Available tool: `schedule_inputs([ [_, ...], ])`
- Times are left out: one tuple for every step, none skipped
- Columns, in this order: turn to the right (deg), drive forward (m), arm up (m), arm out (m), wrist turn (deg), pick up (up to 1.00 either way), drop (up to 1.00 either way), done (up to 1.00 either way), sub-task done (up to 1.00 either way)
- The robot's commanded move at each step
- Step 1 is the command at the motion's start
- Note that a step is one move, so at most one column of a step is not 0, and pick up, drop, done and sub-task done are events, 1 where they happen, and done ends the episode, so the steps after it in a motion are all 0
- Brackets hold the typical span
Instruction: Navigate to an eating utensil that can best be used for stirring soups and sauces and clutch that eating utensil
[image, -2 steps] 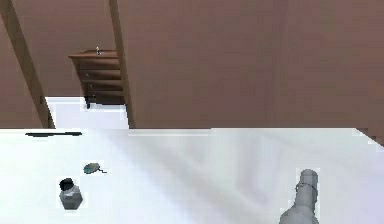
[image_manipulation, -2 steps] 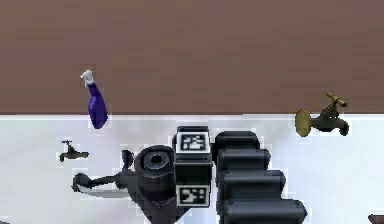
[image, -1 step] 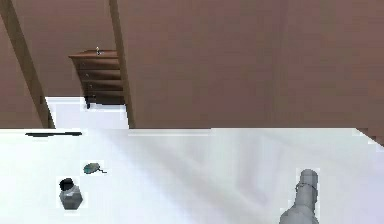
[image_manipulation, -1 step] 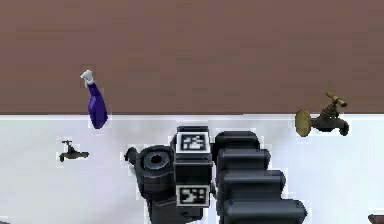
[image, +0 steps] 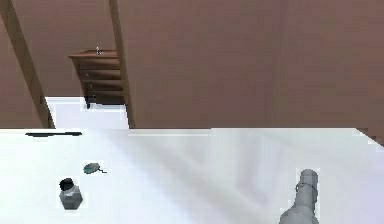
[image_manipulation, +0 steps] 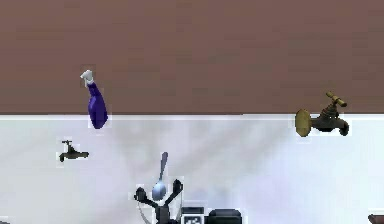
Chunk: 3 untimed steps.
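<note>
A grey spoon (image_manipulation: 164, 163) lies on the white countertop (image_manipulation: 250, 170) in the arm side view, handle pointing farther out, bowl toward the picture's bottom. My gripper (image_manipulation: 160, 189) rises from the bottom edge just left of the middle, and its thin dark fingers (image_manipulation: 177, 187) stand on either side of the spoon's bowl. The spoon lies on the surface at the gripper's far end, so I cannot tell whether it holds anything.
On the counter in the arm side view stand a purple spray bottle (image_manipulation: 95, 103), a small dark object (image_manipulation: 72, 152) and a bronze tap (image_manipulation: 322, 119) before a brown wall. The forward view has a capped jar (image: 70, 193), a grey bottle (image: 300, 201), a small greenish thing (image: 93, 168) and a wooden dresser (image: 100, 76).
</note>
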Motion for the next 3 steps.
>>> schedule_inputs([
  [0.0, 0.0, 0.0, 0.0, 0.0, 1.0, 0.0, 0.0, 0.0],
  [0.0, 0.0, 0.1, 0.0, 0.0, 0.0, 0.0, 0.0, 0.0],
  [0.0, 0.0, 0.0, 0.0, 0.0, 0.0, 0.0, 1.0, 0.0],
])
